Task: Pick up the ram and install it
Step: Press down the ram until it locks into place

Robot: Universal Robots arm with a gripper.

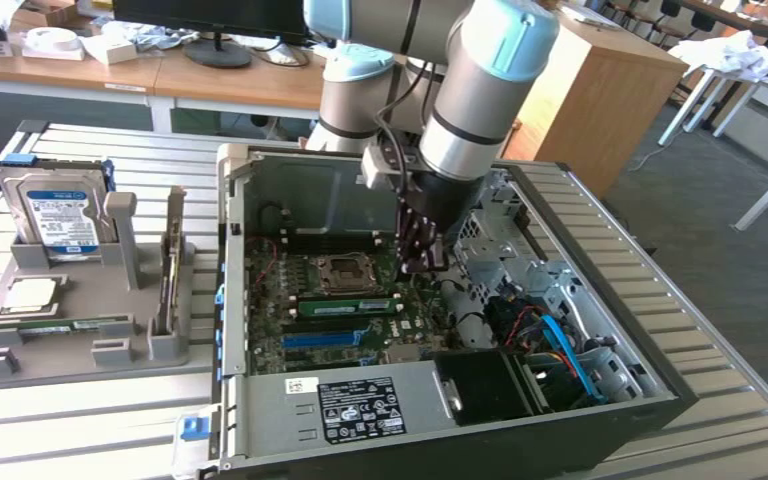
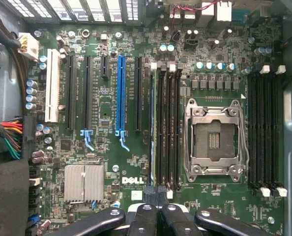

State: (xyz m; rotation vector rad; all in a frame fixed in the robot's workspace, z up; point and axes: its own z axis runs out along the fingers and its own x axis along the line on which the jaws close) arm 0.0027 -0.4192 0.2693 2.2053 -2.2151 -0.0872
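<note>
A green ram stick point(image 1: 344, 304) sits on edge in the memory slots just in front of the empty processor socket point(image 1: 344, 270) on the motherboard. A second green ram stick point(image 1: 57, 325) lies in the grey holder at the exterior view's left. My gripper point(image 1: 419, 262) hangs inside the open computer case, just to the exterior view's right of the seated stick. In the wrist view its black fingertips point(image 2: 151, 196) are pressed together over one end of the black memory slots point(image 2: 168, 128). The gripper point(image 2: 157, 194) is shut, with nothing showing between the fingers.
The grey holder point(image 1: 77, 350) also carries a blue-labelled hard drive point(image 1: 57, 215) and a square silver processor point(image 1: 31, 292). Inside the case, the case walls point(image 1: 231, 250), bundled cables point(image 1: 544, 330) and a drive cage point(image 1: 504, 240) crowd the gripper. A second bank of slots point(image 2: 264, 128) flanks the socket.
</note>
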